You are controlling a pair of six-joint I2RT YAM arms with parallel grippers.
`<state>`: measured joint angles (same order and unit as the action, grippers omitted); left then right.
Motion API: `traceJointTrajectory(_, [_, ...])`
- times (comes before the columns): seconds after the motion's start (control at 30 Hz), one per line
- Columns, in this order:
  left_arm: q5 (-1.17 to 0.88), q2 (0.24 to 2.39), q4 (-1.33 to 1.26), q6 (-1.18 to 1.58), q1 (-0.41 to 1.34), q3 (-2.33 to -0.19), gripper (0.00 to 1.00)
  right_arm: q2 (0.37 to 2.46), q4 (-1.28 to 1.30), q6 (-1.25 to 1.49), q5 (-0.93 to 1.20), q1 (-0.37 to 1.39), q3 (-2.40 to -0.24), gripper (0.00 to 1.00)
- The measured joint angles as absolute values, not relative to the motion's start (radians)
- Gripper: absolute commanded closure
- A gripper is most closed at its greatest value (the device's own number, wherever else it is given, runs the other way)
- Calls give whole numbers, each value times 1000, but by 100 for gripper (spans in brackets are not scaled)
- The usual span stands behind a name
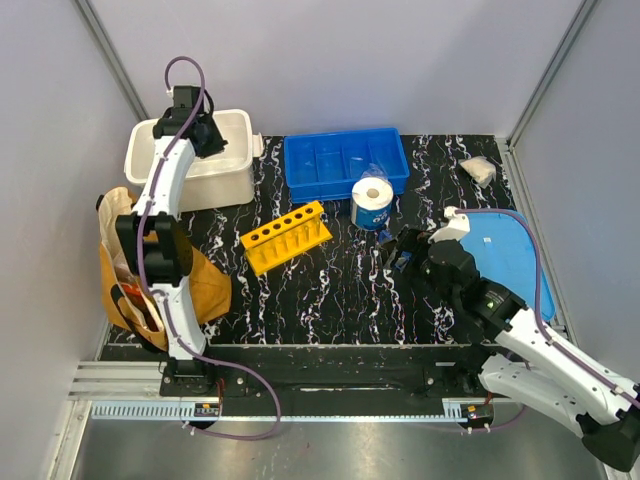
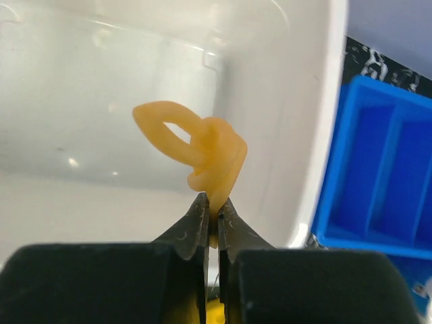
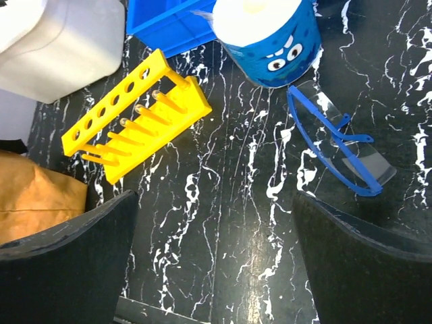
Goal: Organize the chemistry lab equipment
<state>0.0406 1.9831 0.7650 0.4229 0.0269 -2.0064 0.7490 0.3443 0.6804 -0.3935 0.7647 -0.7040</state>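
left wrist view: the left gripper (image 2: 214, 209) has its jaws pinched tight on the small yellow piece (image 2: 202, 145), a knotted loop shape held above the inside of the white tub (image 2: 81, 88). the blue tray (image 2: 385, 169) sits just beside the tub. the right gripper (image 3: 216, 263) stands wide apart and holds nothing, hovering over the black marbled table (image 3: 229, 202). ahead of it, the yellow test-tube rack (image 3: 135, 111) lies at a slant on the table, and the blue-rimmed goggles (image 3: 334, 145) lie near the paper roll (image 3: 266, 30).
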Motion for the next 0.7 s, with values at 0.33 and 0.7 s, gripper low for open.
traceJointTrajectory(0.33, [41, 2109, 824, 395, -1, -2105, 41, 850, 344, 573, -437, 765, -747, 0])
traceJointTrajectory(0.7, [-59, 1957, 834, 373, 13, -2050, 30, 1071, 324, 442, -508, 748, -842, 0])
